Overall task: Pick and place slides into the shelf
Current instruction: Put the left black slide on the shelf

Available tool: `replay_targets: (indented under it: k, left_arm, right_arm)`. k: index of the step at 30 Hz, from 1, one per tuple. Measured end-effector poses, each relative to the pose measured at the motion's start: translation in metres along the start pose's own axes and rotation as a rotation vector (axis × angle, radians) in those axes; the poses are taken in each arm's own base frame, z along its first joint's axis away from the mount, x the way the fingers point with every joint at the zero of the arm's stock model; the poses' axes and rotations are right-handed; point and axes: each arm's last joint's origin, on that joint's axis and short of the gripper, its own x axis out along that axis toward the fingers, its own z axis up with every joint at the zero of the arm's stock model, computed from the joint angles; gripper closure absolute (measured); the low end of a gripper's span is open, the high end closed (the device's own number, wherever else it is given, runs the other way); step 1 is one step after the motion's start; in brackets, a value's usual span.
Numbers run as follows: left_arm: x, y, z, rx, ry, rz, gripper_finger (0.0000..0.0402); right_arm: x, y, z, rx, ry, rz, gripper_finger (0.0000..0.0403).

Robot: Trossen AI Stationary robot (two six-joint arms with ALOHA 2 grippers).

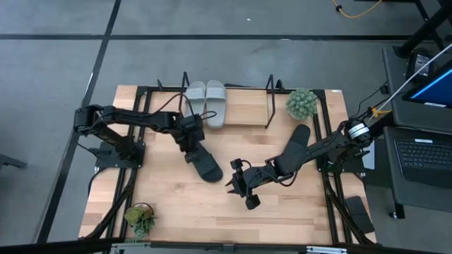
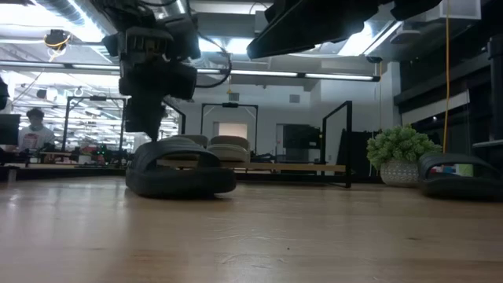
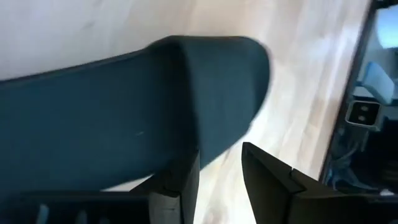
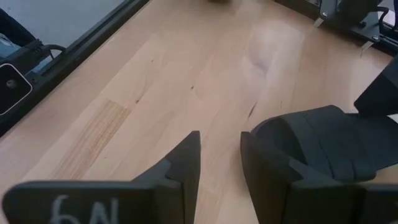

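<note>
One black slide lies flat on its sole on the table, left of the middle. My left gripper hangs over that slide's left side, its fingers a narrow gap apart. The low view shows it just above the slide's left end. The second black slide lies further right, partly under my right arm. My right gripper hovers right of the first slide, fingers narrowly apart with nothing between them. Two light grey slides stand side by side in the shelf. My left gripper points down at the left side of the black slide. One finger stands against that side's rim and the slide's dark edge and bare wood show in the gap. Whether the finger touches the slide I cannot tell.
A green potted plant stands at the shelf's right end. A smaller plant sits near the table's near left corner. The black frame runs along the table's sides. Bare wood lies in the near middle.
</note>
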Motion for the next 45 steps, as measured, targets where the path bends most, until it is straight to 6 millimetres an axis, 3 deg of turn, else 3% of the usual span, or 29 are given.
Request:
replay_targets:
  k: [10,14,19,22,26,30,37,45]
  left_arm:
    - [-0.013,0.023,-0.008,-0.168,0.107,0.028,0.0289]
    - [-0.015,0.023,-0.01,-0.121,0.108,0.05,0.0289]
    - [-0.025,0.01,-0.017,-0.015,0.083,0.052,0.0301]
    - [-0.044,-0.002,-0.022,0.023,0.027,0.125,0.0312]
    - [-0.074,-0.023,-0.027,0.125,-0.149,0.211,0.0327]
    - [-0.088,-0.044,-0.036,0.25,-0.346,0.262,0.0339]
    - [-0.066,-0.066,-0.056,0.45,-0.522,0.243,0.0369]
    - [-0.047,-0.083,-0.076,0.514,-0.618,0.289,0.0397]
  right_arm:
    - [0.0,0.0,0.0,0.027,0.0,-0.001,0.0287]
    - [0.0,-0.002,0.0,0.026,0.0,-0.005,0.0287]
    - [0.001,-0.009,-0.002,0.036,0.006,-0.019,0.0287]
    - [0.001,-0.014,-0.003,0.044,0.01,-0.03,0.0287]
    - [0.001,-0.022,-0.005,0.055,0.015,-0.048,0.0287]
    - [0.002,-0.029,-0.007,0.022,0.021,-0.061,0.0287]
    - [0.002,-0.034,-0.01,-0.046,0.03,-0.008,0.0287]
    - [0.008,-0.033,-0.015,-0.052,0.051,-0.002,0.0287]
